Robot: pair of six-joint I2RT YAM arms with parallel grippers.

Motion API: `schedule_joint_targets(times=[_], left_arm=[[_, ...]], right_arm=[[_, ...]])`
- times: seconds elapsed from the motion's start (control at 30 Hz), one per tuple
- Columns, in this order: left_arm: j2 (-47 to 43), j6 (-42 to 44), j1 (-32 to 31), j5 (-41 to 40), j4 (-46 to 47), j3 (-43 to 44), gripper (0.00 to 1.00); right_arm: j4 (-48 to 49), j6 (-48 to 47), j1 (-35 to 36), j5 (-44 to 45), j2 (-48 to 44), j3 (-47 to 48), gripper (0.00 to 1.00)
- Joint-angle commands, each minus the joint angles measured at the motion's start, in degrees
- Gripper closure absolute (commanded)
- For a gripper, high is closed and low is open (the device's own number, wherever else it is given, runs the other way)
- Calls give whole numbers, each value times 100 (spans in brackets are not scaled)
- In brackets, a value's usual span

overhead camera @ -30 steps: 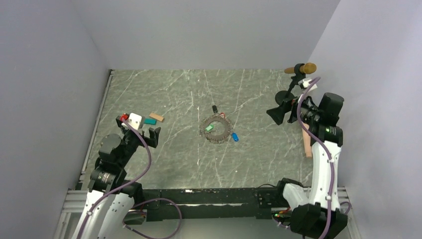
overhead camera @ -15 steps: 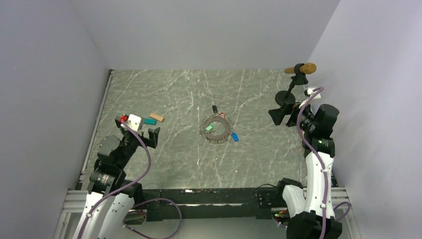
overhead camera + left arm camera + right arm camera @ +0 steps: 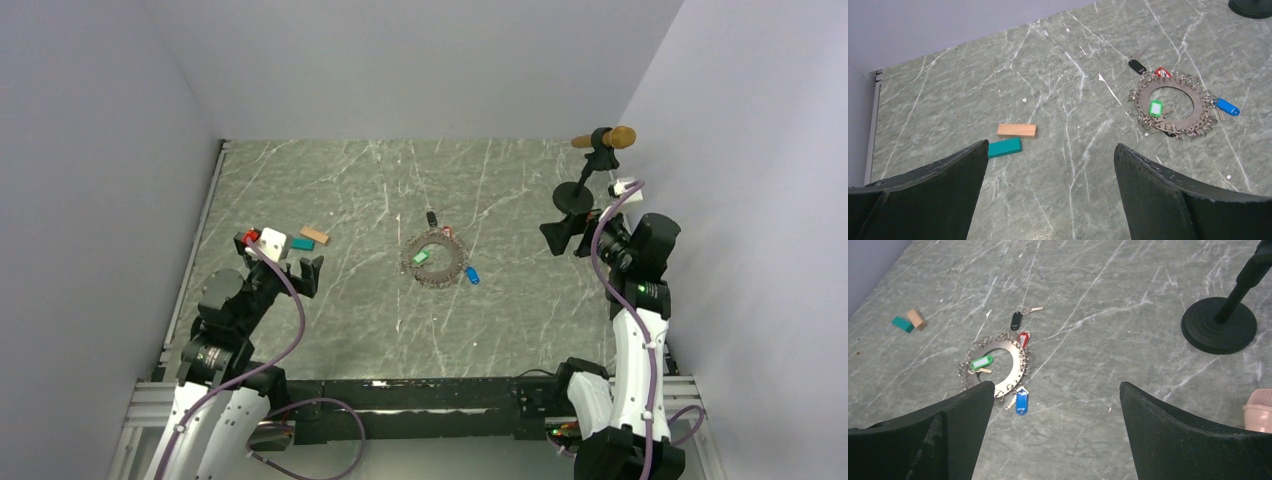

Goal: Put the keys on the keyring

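jaws spread, empty on left gripper point(image 3: 1050, 150), right gripper point(image 3: 1055, 387); both raised, clear of keyring point(image 3: 434, 260).

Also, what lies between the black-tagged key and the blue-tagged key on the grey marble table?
The small red-tagged key, then the rim of the large dark metal keyring; the right wrist view shows this clearly.

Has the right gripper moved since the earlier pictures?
Yes. The right gripper has drawn back slightly toward the near edge, away from the microphone stand's round base, which now shows fully.
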Motion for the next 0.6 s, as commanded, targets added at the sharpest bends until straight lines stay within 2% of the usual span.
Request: schedule_joint_targets(times=[0.0, 0.57], left_arm=[[65, 96, -19, 81, 227, 31, 1], [75, 149, -20, 50, 227, 27, 0]], right_arm=[[45, -195, -31, 52, -118, 134, 0], [-77, -347, -48, 124, -5, 188, 0]])
